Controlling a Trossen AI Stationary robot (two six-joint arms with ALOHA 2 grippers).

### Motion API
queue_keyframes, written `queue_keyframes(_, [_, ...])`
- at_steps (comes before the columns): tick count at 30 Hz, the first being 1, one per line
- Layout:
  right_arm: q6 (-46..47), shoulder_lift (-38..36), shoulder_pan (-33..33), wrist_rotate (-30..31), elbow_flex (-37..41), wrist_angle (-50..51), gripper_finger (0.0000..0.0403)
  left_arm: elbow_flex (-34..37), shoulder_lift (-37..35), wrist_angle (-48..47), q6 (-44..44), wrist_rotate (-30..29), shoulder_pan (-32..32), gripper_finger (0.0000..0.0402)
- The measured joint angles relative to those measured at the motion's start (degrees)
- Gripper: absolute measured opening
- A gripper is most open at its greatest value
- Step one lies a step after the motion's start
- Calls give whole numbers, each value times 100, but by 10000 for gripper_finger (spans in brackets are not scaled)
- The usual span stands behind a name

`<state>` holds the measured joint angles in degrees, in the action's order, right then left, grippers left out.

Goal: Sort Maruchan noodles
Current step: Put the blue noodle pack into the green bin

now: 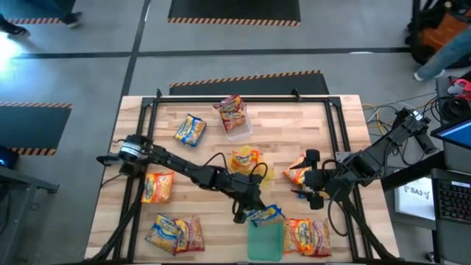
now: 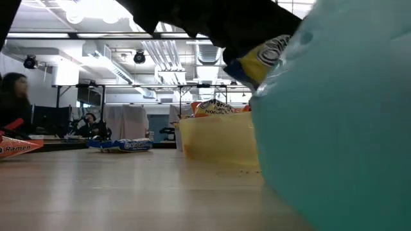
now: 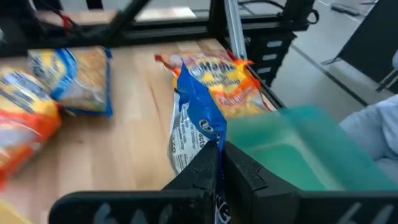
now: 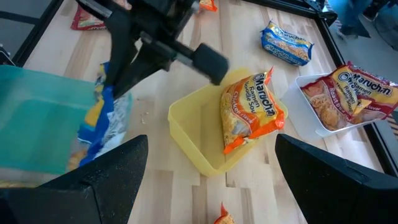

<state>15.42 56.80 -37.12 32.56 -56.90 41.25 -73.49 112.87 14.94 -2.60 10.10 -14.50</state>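
Maruchan noodles: high view shows the left gripper (image 1: pixel 249 213) clamped on a blue packet (image 1: pixel 265 214) at the green tray (image 1: pixel 266 241) rim, apparently for dropping in. Left wrist view: packet (image 3: pixel 198 124) pinched between closed jaws. Right wrist view: right gripper (image 4: pixel 211 163) jaws wide, empty; beyond them, yellow tray (image 4: pixel 198 138) holds an orange packet (image 4: pixel 250 110), clear tray (image 4: pixel 323 118) a red packet (image 4: pixel 348 93).

Even bright overhead lighting, soft shadows, ceiling-light glare, heavy close-range blur in the low view.
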Motion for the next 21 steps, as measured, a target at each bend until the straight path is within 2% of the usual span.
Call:
queue_keyframes(9, [0,0,0,2,0,-2,341,0,-88,-324,623,-657,-2,0])
queue_keyframes(21, [0,0,0,2,0,-2,341,0,-79,-534,644,-1476,-7,0])
